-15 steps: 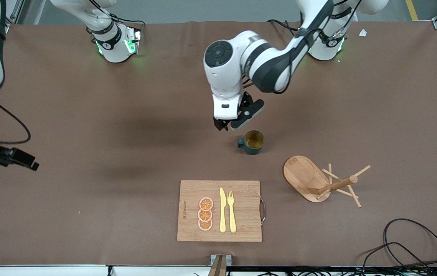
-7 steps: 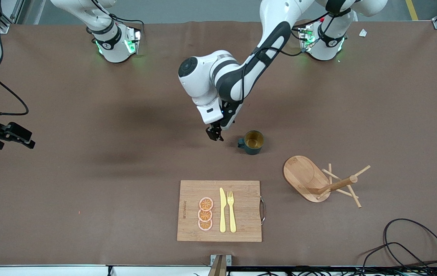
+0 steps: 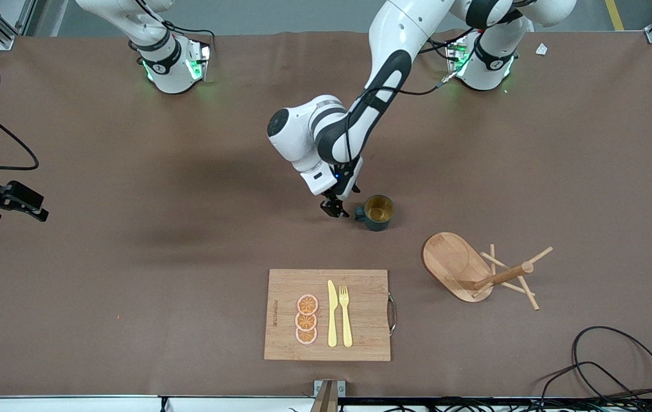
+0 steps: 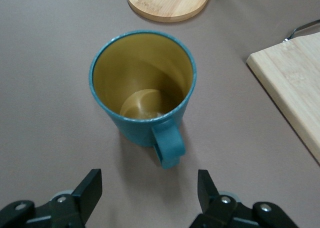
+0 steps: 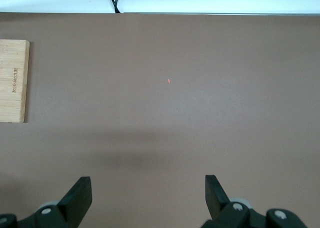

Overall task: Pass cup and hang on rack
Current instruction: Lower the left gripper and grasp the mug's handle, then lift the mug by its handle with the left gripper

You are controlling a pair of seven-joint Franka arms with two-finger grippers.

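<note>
Jaws open, the left gripper (image 4: 149, 188) lines up on the upright teal-green mug's (image 4: 142, 87) handle (image 4: 169, 147), best pinched squarely; the open-jawed right gripper (image 5: 148, 190) waits.

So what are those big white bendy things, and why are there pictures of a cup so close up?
They are two robot arms bolted to a brown table. One picture looks down from high across the table. The other two come from little cameras on each arm's wrist, so things look very close.

The left pincer is low beside the cup, a dark teal mug standing upright. Its wrist picture shows the handle pointing at the open pincer, which holds nothing yet.

The right pincer waits open at its own end of the table, holding nothing.

The wooden rack stands upright, nearer the high camera than the cup. A cutting board carries a yellow knife, a fork and orange slices.
</note>
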